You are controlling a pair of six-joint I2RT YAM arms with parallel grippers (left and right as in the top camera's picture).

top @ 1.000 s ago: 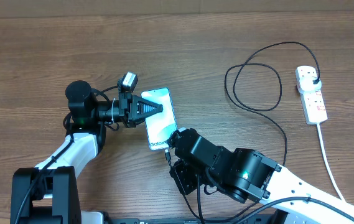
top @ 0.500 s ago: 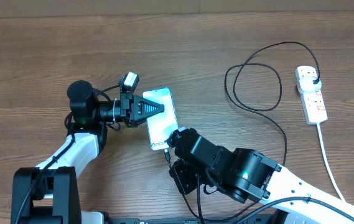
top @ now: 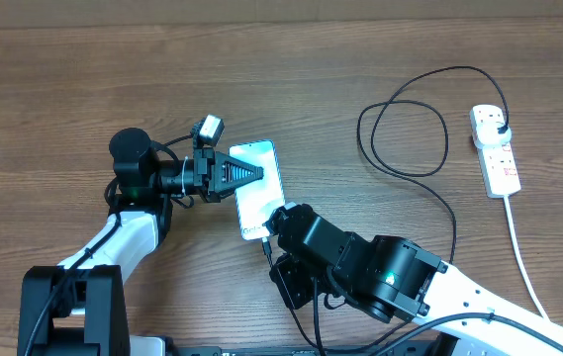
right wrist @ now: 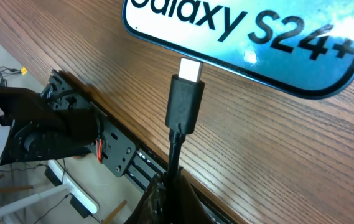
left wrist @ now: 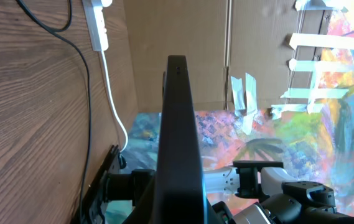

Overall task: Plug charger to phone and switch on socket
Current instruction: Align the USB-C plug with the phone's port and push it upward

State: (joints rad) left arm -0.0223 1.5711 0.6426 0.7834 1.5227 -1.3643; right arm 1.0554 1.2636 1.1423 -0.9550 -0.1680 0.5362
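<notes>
Right gripper (right wrist: 166, 190) is clamped tight on the long thin black charger (right wrist: 175, 149) just behind its small black connector (right wrist: 183, 102). The connector's silver tip meets the bottom rim of the slim rectangular phone with the lit blue-teal screen (right wrist: 257, 31). Whether the tip has entered the port or only butts against the rim cannot be told from the wrist view. Left gripper (top: 258, 172) is closed on the phone, holding it between its fingers. In the overhead view its pointed tip lies over the phone's upper half. The phone is held in the air above the brown wooden desk (top: 360, 59) between the two arms, its text end toward the right arm.

The step in hand looks like seating the connector. To do it well, I would line the connector up with the phone's long axis and hold it level so the tip sits at port height. A short, gentle, straight push should follow, with the left gripper stopping the phone from sliding away. A skewed push would likely skate the tip along the rim or swing the phone round. The charger's black plug (top: 500, 127) sits in the white elongated power-strip socket (top: 500, 168), well apart at the desk's right side; its switch comes afterwards.
</notes>
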